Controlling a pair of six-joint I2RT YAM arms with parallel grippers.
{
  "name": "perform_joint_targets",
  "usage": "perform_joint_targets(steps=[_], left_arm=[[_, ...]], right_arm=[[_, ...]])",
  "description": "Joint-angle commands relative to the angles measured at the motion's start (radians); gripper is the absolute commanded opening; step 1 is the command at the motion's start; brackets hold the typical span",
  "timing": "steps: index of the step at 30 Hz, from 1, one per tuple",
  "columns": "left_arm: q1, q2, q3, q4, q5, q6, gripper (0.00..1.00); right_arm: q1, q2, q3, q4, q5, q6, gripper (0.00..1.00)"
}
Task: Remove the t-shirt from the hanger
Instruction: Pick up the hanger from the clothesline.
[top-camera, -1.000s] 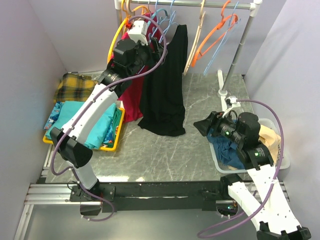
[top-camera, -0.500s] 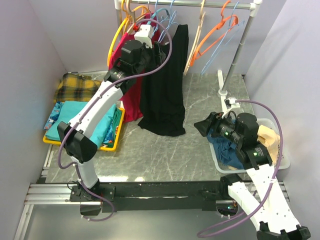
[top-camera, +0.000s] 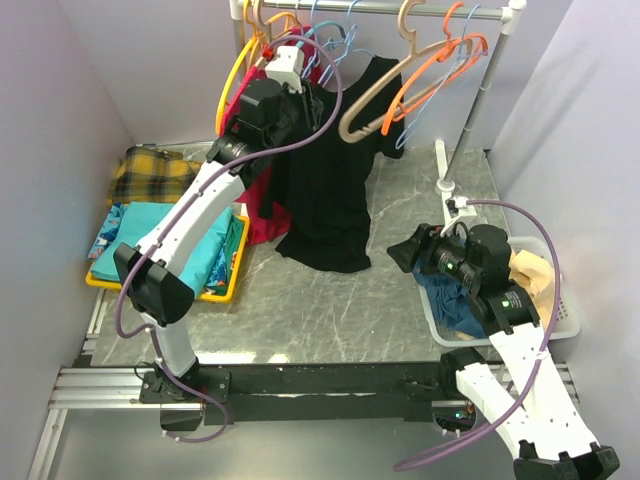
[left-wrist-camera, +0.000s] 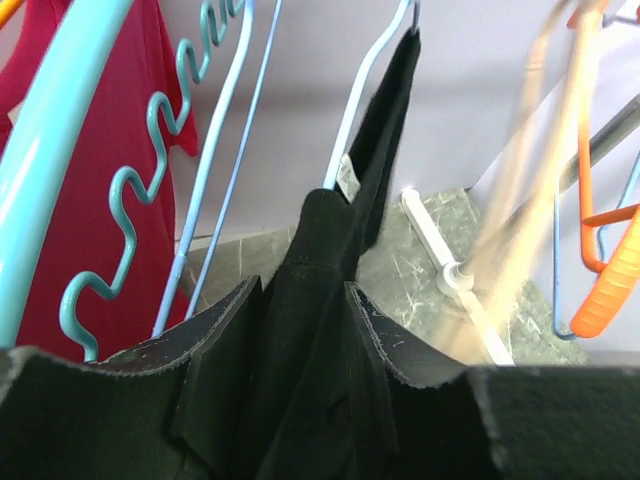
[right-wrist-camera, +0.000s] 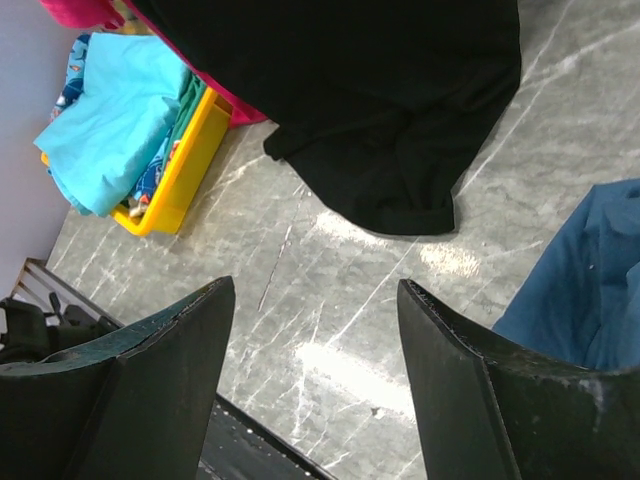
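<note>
My left gripper (left-wrist-camera: 300, 290) is clamped on a fold of the black t-shirt (top-camera: 325, 190), just below its pale blue hanger (left-wrist-camera: 352, 105). My right gripper (right-wrist-camera: 315, 290) hangs with its fingers apart above the marble table (right-wrist-camera: 330, 300), near the shirt's hem but not touching it.

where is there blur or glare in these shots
Left wrist view: the beige wooden hanger is smeared by motion blur, while the black t-shirt is sharp. Right wrist view: bright glare patches on the grey marble tabletop. Top external view: evenly lit, all in focus.
</note>
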Motion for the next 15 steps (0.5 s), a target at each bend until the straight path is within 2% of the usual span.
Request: perform_joint_targets(steps=[1, 9, 15], left_arm=[[-0.013, -0.079, 0.030, 0.108, -0.019, 0.011, 0.01], [-0.116, -0.115, 0.058, 0.211, -0.172, 0.163, 0.01], [-0.139, -0.126, 0.044, 0.278, -0.225, 0.183, 0.01]], right_arm=[[-0.002, 0.001, -0.002, 0.036, 0.015, 0.012, 0.73], [-0.002, -0.007, -0.009, 0.027, 0.025, 0.019, 0.73], [-0.002, -0.013, -0.013, 0.024, 0.027, 0.022, 0.73]])
